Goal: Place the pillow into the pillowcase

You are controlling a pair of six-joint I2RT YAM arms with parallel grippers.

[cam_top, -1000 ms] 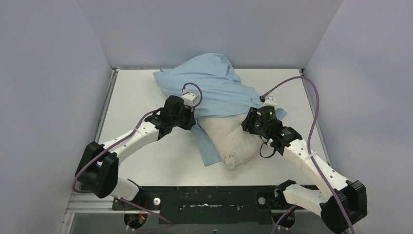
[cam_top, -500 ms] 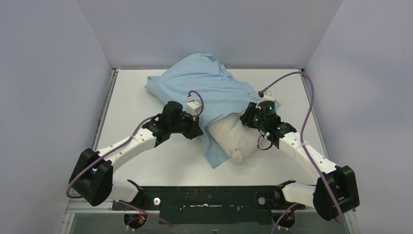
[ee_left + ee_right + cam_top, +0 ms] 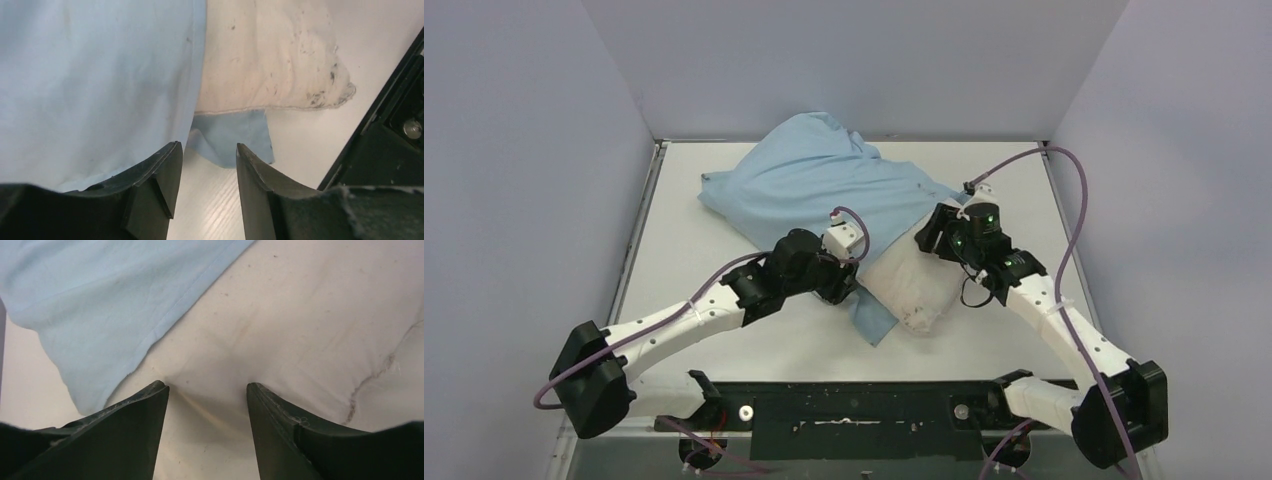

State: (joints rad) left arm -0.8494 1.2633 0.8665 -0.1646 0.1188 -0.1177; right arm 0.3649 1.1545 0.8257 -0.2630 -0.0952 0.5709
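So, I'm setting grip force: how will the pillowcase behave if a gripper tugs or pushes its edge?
Likely floppy: the pillowcase sags in soft folds over the pillow. Probably thin and light: its loose corner lies flat on the table. A push would likely bunch it up rather than slide it whole.

One pillow, apparently one pillowcase, and two grippers: left gripper, right gripper.

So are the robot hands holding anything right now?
No. The left gripper is open beside the pillowcase edge; the right gripper is open, fingertips just above the pillow.
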